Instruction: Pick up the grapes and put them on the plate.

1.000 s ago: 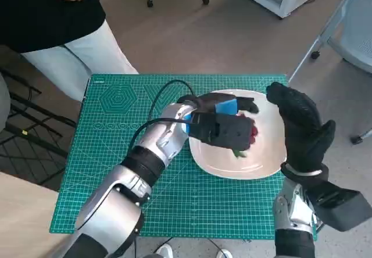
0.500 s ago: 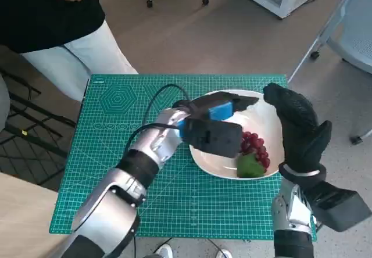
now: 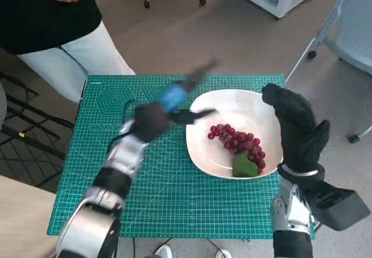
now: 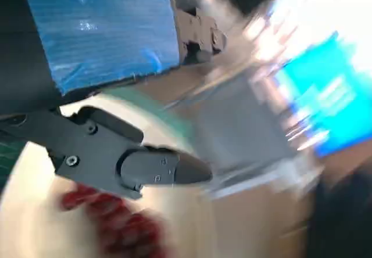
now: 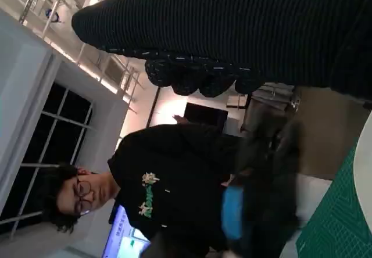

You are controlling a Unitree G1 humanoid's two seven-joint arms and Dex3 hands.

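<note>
Lying on the plate (image 3: 204, 153), one bunch of grapes (image 3: 237, 142), clear of both hands, left hand (image 3: 172, 103) blurred beside plate rim, empty, fingers apart, right hand (image 3: 295, 125) raised just beside plate, empty, fingers spread

Even, soft light fills the head view, with faint shadows and wide-angle bending at the edges. The left hand (image 3: 168, 104) is smeared by motion blur. The left wrist view is heavily blurred with glare; the right wrist view is dim.
</note>
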